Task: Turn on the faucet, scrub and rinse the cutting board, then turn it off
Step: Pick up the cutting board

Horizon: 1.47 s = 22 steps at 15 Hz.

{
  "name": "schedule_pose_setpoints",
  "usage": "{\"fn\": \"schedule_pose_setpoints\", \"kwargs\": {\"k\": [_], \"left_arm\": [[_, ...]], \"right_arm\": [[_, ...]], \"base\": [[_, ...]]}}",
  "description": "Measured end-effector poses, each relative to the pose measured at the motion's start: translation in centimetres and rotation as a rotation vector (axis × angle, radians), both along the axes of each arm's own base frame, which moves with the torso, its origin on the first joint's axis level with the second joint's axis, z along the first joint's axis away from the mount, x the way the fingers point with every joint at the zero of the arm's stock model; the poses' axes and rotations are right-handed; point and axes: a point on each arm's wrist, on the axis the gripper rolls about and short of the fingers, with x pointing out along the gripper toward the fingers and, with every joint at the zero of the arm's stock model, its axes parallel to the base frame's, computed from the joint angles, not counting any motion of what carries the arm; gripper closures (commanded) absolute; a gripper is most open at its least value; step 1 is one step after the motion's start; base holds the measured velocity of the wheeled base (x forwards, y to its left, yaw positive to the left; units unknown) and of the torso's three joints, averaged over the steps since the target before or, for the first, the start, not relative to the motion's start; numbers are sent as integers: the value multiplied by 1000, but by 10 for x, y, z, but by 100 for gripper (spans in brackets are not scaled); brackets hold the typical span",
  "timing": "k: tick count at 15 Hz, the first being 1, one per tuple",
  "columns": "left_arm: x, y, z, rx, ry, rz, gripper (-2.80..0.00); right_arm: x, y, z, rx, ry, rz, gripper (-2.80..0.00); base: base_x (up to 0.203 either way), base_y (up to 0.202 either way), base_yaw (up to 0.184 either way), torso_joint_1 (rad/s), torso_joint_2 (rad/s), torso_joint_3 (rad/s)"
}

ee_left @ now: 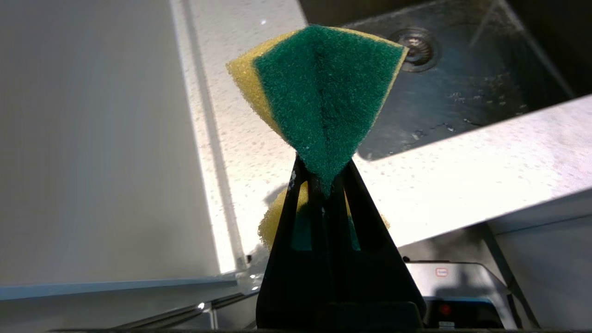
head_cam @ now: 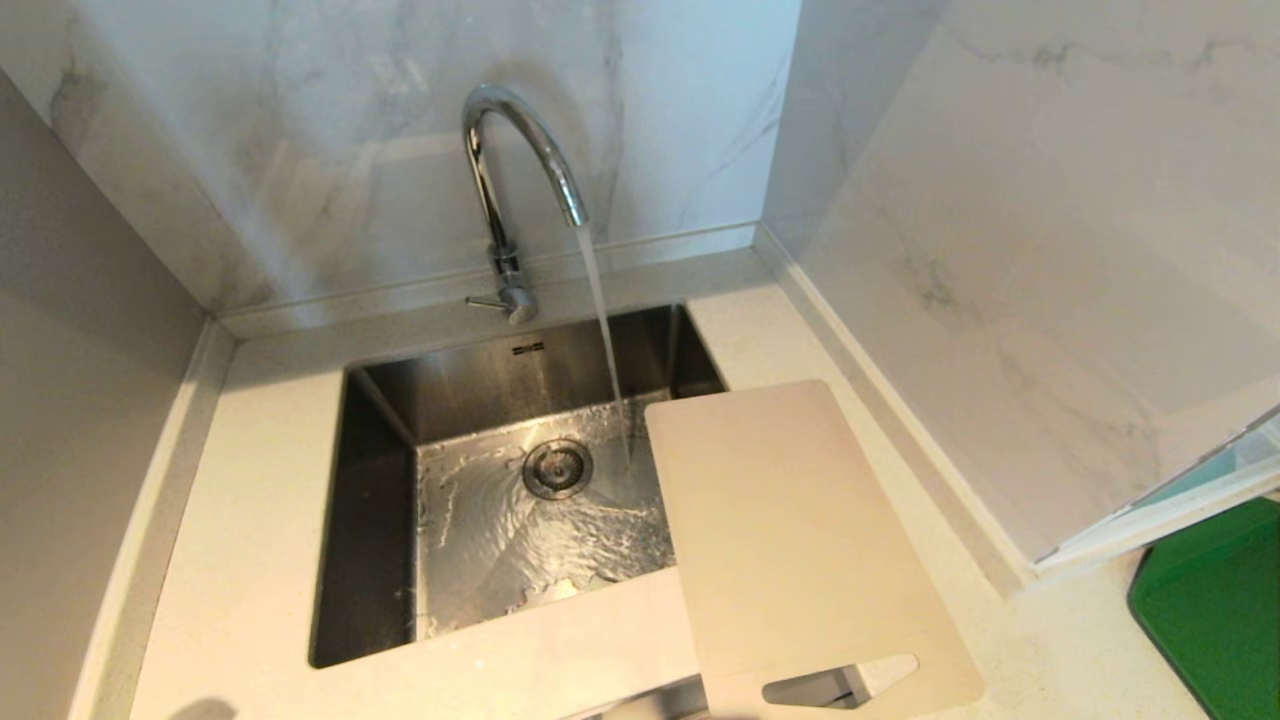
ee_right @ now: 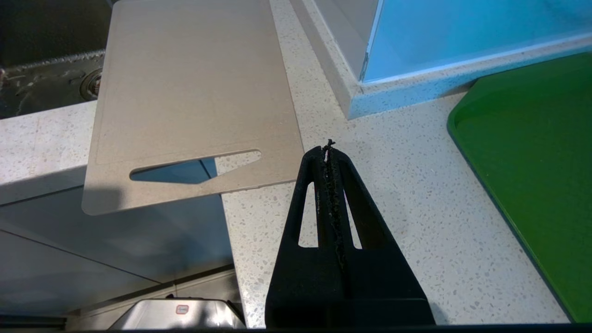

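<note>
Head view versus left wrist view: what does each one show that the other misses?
Only the head view shows the faucet running, with the cutting board lying partly over the sink's right edge. Only the left wrist view shows the left gripper shut on a green and yellow sponge. Both show the sink, its drain and the pale countertop.

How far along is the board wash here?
Done: the faucet is running into the sink. In hand: the left gripper is shut on a sponge. Left: the cutting board lies unscrubbed across the sink's corner, clear of the stream; faucet shutoff remains.
</note>
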Motion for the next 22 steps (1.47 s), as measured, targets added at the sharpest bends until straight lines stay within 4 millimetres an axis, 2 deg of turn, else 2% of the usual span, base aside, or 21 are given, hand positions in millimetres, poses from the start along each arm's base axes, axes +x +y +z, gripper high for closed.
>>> {"fn": "schedule_pose_setpoints", "kwargs": {"k": [4, 6, 8, 12, 22], "left_arm": [[-14, 1, -29, 103, -35, -35, 0], [-18, 1, -35, 118, -103, -37, 0], [-19, 1, -35, 107, -201, -37, 0], [-19, 0, -45, -23, -147, -45, 0], [-19, 0, -46, -38, -149, -41, 0]], "right_arm": [[0, 0, 0, 0, 0, 0, 0], [0, 0, 0, 0, 0, 0, 0], [0, 0, 0, 0, 0, 0, 0], [0, 0, 0, 0, 0, 0, 0], [0, 0, 0, 0, 0, 0, 0]], "base": [[0, 0, 0, 0, 0, 0], [0, 0, 0, 0, 0, 0], [0, 0, 0, 0, 0, 0], [0, 0, 0, 0, 0, 0], [0, 0, 0, 0, 0, 0]]}}
